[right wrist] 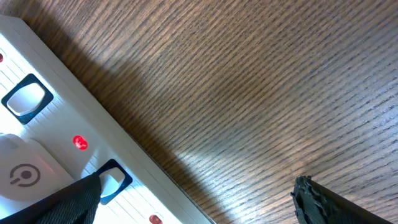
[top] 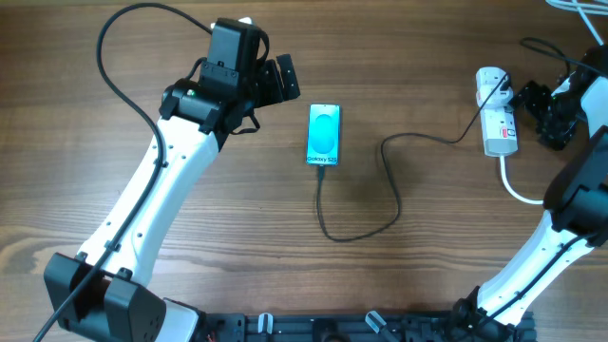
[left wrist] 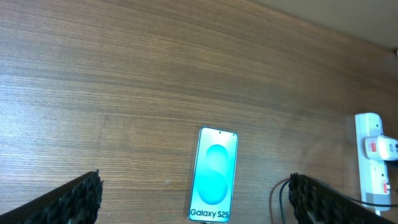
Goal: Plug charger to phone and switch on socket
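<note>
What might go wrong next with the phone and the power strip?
1. The right tool hangs open close beside the socket; a sideways press might slide it instead of switching it.
2. The charger loops loosely across to the phone; a shifted socket or the open left tool nearby might drag it.

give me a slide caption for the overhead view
Phone on a wooden table, a black cable looping from it to a white power strip

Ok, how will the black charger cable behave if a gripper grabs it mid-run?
Probably floppy: the charger lies in slack loops, so it should drape, not hold shape. Thin, likely light. Its ends reach the phone and socket, so a tug may drag the flat phone.
</note>
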